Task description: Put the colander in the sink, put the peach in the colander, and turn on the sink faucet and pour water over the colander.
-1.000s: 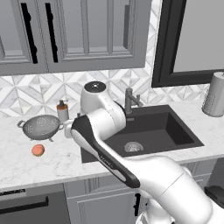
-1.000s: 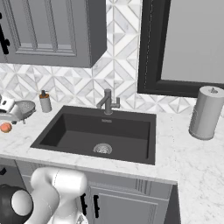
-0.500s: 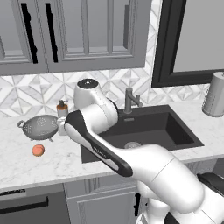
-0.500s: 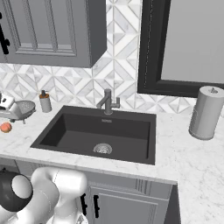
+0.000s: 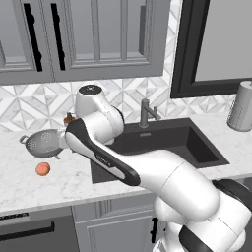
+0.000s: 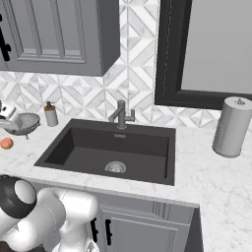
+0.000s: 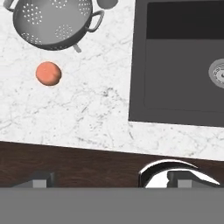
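A grey metal colander [image 5: 44, 142] full of tiny holes, with two loop handles, stands on the white marble counter [image 5: 29, 184] to the left of the large, nearly black rectangular sink [image 6: 113, 150]. It is not yet in the basin. Its handles line up roughly left to right along the counter, one loop pointing toward the sink. A small round orange-pink peach [image 5: 43, 169] lies just in front of the colander on the near side, apart from it.

The white robot arm reaches over the counter between colander and sink, its hand looking straight down. In the hand view the colander [image 7: 53, 21] and peach [image 7: 48, 73] sit to the left of where the hand points, the sink [image 7: 179, 65] to the right.

The fingers are open. The hand appears to carry nothing.

The grey faucet [image 6: 120, 114] stands at the sink's far edge, no water running.
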